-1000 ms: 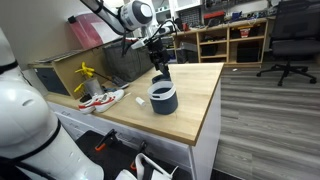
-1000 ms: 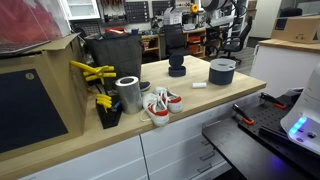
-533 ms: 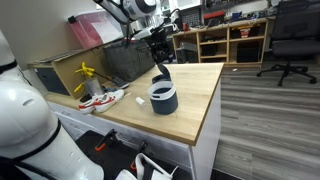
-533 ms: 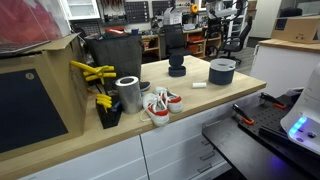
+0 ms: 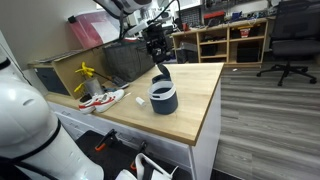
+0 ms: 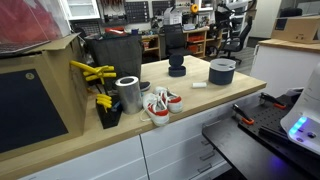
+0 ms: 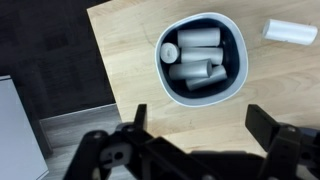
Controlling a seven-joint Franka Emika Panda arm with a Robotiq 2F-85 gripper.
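Note:
A dark bowl with a white rim [image 7: 203, 58] stands on the wooden table [image 7: 130, 60] and holds several white cylinders [image 7: 196, 38]. One more white cylinder [image 7: 291, 32] lies loose on the wood beside it. My gripper [image 7: 200, 128] hangs high over the table just behind the bowl, open, with nothing between its fingers [image 7: 139, 118]. In an exterior view the gripper [image 5: 156, 50] is well above the bowl [image 5: 163, 97]. The same bowl [image 6: 222, 70] and loose cylinder [image 6: 199, 86] show in an exterior view.
A black stacked object [image 6: 177, 66] stands behind the bowl. A pair of red and white shoes [image 6: 160, 105], a metal can [image 6: 128, 93] and yellow tools [image 6: 92, 75] sit further along the table. The table's edge [image 5: 212, 115] drops to the floor; an office chair [image 5: 290, 40] stands beyond.
The arm has lifted upward, away from the bowl; the gripper stays open. The bowl and cylinders have not moved.

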